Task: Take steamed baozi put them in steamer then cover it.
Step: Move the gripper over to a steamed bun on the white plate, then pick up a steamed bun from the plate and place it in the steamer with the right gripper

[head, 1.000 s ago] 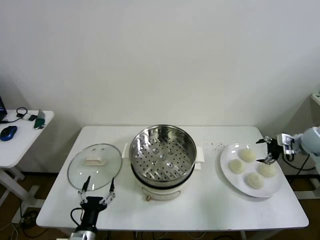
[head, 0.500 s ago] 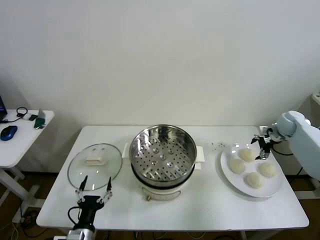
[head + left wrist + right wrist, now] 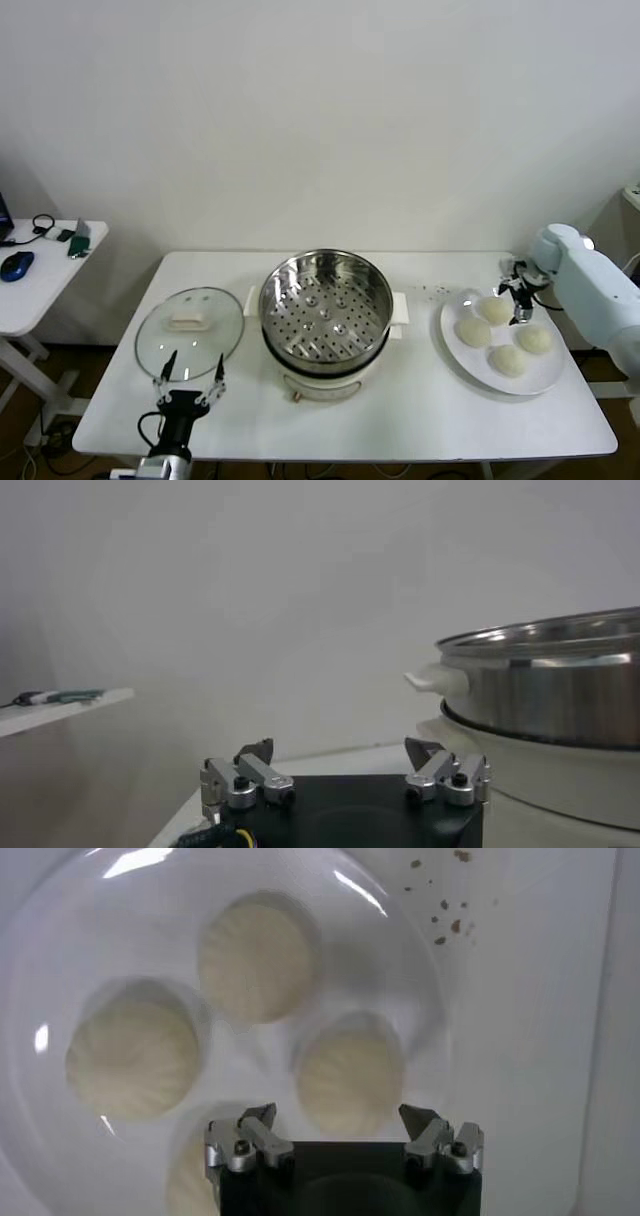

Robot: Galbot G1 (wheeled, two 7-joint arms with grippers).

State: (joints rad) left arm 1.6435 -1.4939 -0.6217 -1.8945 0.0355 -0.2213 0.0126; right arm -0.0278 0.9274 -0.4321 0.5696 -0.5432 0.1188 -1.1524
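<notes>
Fourth baozi (image 3: 188, 1178) half hidden behind right pincer (image 3: 340, 1120), plate (image 3: 60, 968) edge cropped

Right tool (image 3: 514, 293) shifts from the plate's (image 3: 470, 353) right edge, near the rightmost baozi, down and inward toward the robot's left; it now hangs over the back of the plate by the rear steamed baozi (image 3: 494, 309). Its arm (image 3: 590, 290) swings in with it, showing more white forearm over the tabletop's (image 3: 400, 420) far right corner. Fingers spread wide at each step. Left tool (image 3: 190, 378) shifts slightly to the left, just below the cover's (image 3: 189, 332) near rim, jaws apart.
</notes>
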